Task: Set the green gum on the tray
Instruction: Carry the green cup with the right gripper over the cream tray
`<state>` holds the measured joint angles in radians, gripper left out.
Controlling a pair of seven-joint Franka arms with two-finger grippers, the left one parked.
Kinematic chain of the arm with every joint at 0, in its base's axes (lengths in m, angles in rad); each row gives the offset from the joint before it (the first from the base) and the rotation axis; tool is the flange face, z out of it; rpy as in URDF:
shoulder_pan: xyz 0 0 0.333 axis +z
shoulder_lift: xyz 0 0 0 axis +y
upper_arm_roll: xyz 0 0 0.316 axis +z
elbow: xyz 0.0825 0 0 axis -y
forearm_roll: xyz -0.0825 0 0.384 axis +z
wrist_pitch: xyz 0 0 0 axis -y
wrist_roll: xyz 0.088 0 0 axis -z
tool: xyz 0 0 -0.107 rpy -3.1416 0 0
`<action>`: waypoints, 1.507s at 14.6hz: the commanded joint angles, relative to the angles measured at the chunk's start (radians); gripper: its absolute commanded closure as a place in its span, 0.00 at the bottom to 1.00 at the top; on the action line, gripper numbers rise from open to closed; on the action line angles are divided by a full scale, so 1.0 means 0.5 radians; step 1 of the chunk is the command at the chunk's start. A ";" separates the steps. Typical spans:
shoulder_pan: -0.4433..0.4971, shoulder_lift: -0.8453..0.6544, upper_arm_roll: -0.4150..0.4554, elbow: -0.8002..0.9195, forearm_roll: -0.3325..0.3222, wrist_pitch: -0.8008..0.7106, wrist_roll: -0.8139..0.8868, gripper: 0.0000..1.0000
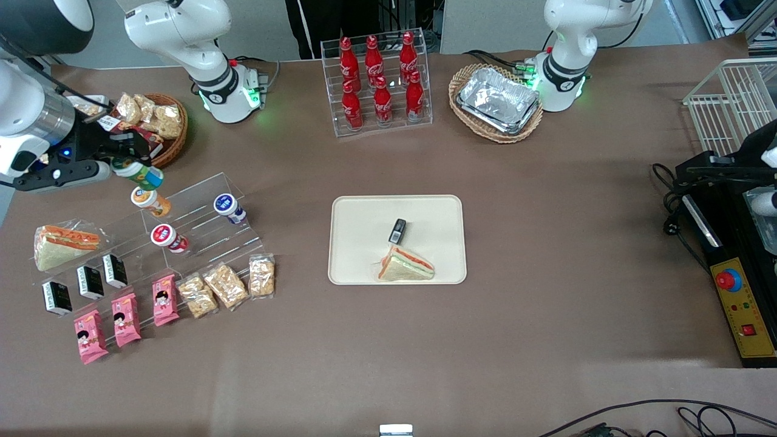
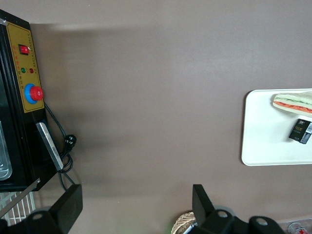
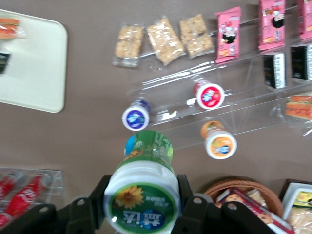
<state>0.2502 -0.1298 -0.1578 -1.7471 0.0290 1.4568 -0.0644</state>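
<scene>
My right gripper [image 1: 124, 159] is shut on the green gum [image 1: 139, 173], a green canister with a white lid, and holds it in the air above the top step of the clear display stand [image 1: 200, 227]. In the right wrist view the green gum [image 3: 144, 187] sits between the two black fingers [image 3: 97, 195], its labelled lid facing the camera. The cream tray [image 1: 358, 237] lies at the table's middle, well toward the parked arm from the gripper. It also shows in the right wrist view [image 3: 36, 63] and the left wrist view [image 2: 265, 131].
On the stand are an orange canister [image 1: 150, 201], a blue one [image 1: 229, 207], a red one [image 1: 168, 237], a sandwich, black packs, pink packs and snack bars. The tray holds a sandwich [image 1: 405, 265] and a black pack [image 1: 397, 230]. A snack basket [image 1: 159, 124] stands beside the gripper.
</scene>
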 commanded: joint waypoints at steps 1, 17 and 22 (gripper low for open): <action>0.006 0.057 0.183 0.168 0.123 -0.165 0.345 0.81; 0.156 0.732 0.908 0.049 0.270 0.653 1.481 0.80; 0.315 0.913 0.902 -0.150 0.139 1.128 1.638 0.80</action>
<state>0.3849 0.2974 0.2922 -1.7621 0.1311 1.8986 0.7094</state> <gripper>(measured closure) 0.410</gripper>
